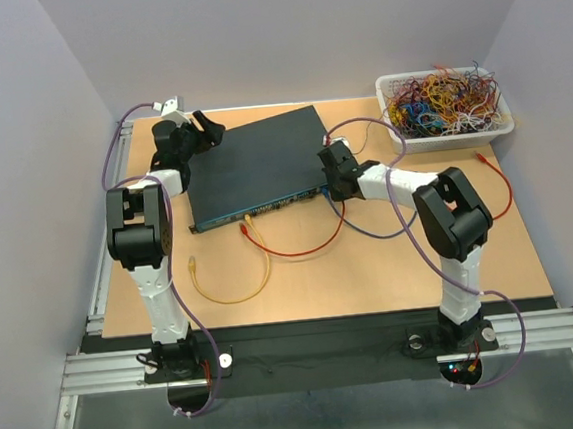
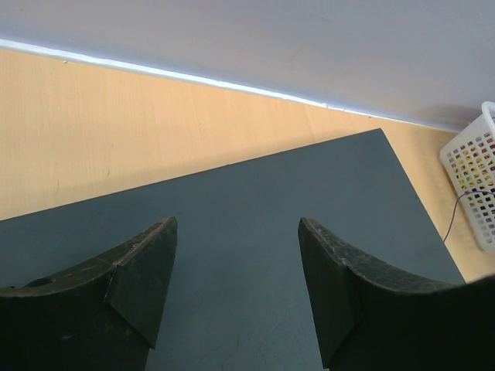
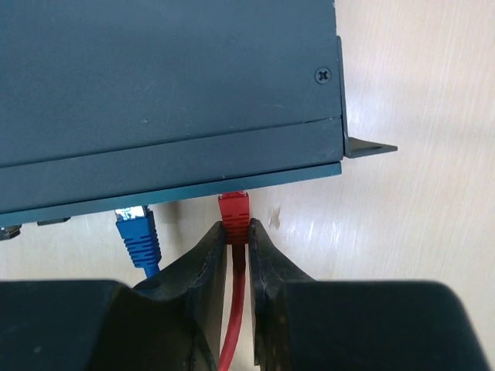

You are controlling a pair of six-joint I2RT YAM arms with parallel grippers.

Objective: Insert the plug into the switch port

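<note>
Red plastic plug [image 3: 233,210] on a red cable is pinched in our right hand [image 3: 237,232], centre of the right wrist view. The fingers are narrow, closed on the plug's rear.

The plug nose meets the lower edge of the big flat dark teal metal box [image 3: 155,93], near its right corner in that frame. The switch port is hidden under the box lip there, so we can't tell whether the nose has entered. Most of the plug body shows outside the box, but we judge it is most likely pushed in already. A blue plastic plug [image 3: 138,232] sits just left of it against the same front face [image 1: 266,207].

Our left hand [image 2: 237,232] is spread wide and holding nothing. It hangs over the box top at upper left of the top view.

Progress, our read:
- Done: plug grasped, brought to the face, roughly lined up.
- Left: let go.

A loose yellow cable [image 1: 235,289] lies on the tan wooden tabletop [image 1: 391,266], lower left of centre.
</note>
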